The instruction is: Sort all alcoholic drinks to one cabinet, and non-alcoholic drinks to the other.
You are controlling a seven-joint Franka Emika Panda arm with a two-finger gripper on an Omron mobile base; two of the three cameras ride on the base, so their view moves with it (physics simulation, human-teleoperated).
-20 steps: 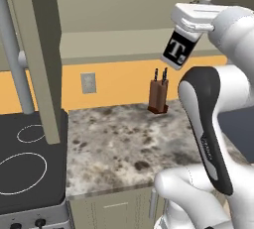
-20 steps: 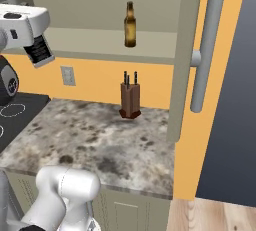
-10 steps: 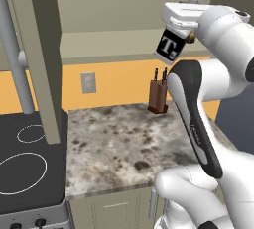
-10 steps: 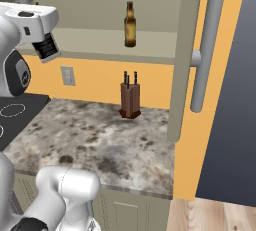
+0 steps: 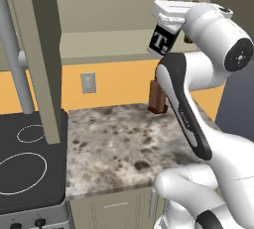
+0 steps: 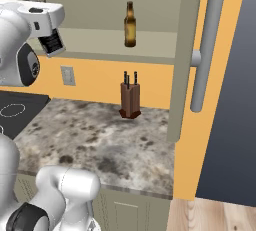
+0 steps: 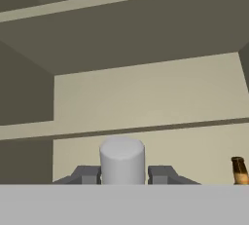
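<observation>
Up at the open cabinet, level with its lower shelf, the square bottle is held tilted, clamped at its pale neck by the gripper, whose jaws are closed on it. A white "T" can be read on its black label, and the beer bottle is seen standing further along that shelf. The alcoholic sort is judged under way; next, the bottle must be carried inward, straightened and set down beside the beer.
</observation>
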